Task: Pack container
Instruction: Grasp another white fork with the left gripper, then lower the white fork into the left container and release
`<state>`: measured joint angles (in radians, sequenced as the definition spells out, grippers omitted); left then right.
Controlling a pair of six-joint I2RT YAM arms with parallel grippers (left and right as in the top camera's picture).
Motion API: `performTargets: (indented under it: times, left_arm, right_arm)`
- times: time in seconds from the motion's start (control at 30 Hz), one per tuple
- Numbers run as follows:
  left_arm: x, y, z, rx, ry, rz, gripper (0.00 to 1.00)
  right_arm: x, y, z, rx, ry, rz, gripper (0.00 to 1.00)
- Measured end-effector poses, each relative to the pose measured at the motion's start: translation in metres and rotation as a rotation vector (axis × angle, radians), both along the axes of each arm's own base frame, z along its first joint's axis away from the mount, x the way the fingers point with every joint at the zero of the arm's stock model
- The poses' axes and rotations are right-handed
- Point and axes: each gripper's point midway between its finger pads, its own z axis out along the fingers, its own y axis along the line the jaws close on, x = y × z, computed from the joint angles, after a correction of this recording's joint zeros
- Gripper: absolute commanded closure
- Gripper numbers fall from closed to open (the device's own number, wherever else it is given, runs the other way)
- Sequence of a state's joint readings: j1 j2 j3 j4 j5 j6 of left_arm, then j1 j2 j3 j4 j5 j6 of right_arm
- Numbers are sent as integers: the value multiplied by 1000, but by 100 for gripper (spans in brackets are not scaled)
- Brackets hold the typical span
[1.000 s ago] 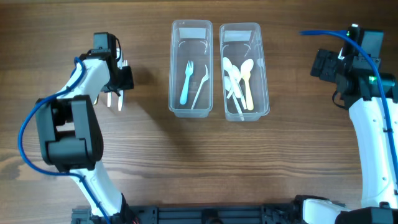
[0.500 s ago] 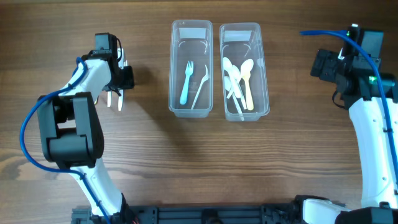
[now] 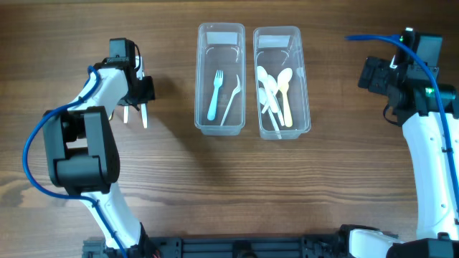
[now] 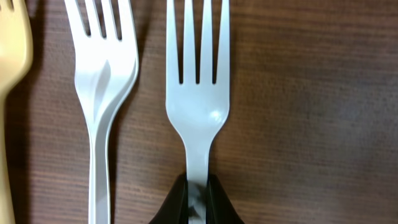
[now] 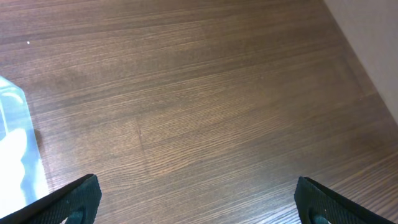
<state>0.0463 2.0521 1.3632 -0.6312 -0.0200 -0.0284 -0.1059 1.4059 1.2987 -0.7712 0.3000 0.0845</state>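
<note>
My left gripper (image 3: 140, 94) is shut on the handle of a white plastic fork (image 3: 144, 116), left of the containers. In the left wrist view the black fingers (image 4: 177, 202) pinch the fork's neck (image 4: 198, 106), tines pointing away, over the wood. A second white fork (image 4: 102, 81) lies beside it, also seen from overhead (image 3: 125, 113). A yellow utensil (image 4: 12, 62) shows at the left edge. The left clear container (image 3: 204, 79) holds a blue fork (image 3: 214, 94) and a white utensil. The right clear container (image 3: 304, 79) holds several spoons (image 3: 276, 89). My right gripper (image 3: 373, 75) is open and empty.
The right wrist view shows bare wooden table between the open fingertips (image 5: 74, 199) and a corner of a clear container (image 5: 12, 143) at the left edge. The two containers stand side by side at the table's middle back.
The fork in my left gripper has shifted slightly right, away from the second fork. The right arm has not moved.
</note>
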Motion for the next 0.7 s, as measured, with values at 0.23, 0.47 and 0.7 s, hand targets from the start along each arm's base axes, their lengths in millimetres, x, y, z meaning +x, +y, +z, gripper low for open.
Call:
performTargets:
  times: [0.23,0.47,0.7]
  left_arm:
    - [3,-8,46,-18,-76,1,96]
    - [13,-62,163,-50,-361,-85,96]
    - [-3,-155,197,-143,-444,-221,96]
  right_arm:
    - [0,0,0,0,0,0,0]
    - [0,0,0,0,0,0,0]
    - [0,0,0,0,0,0,0]
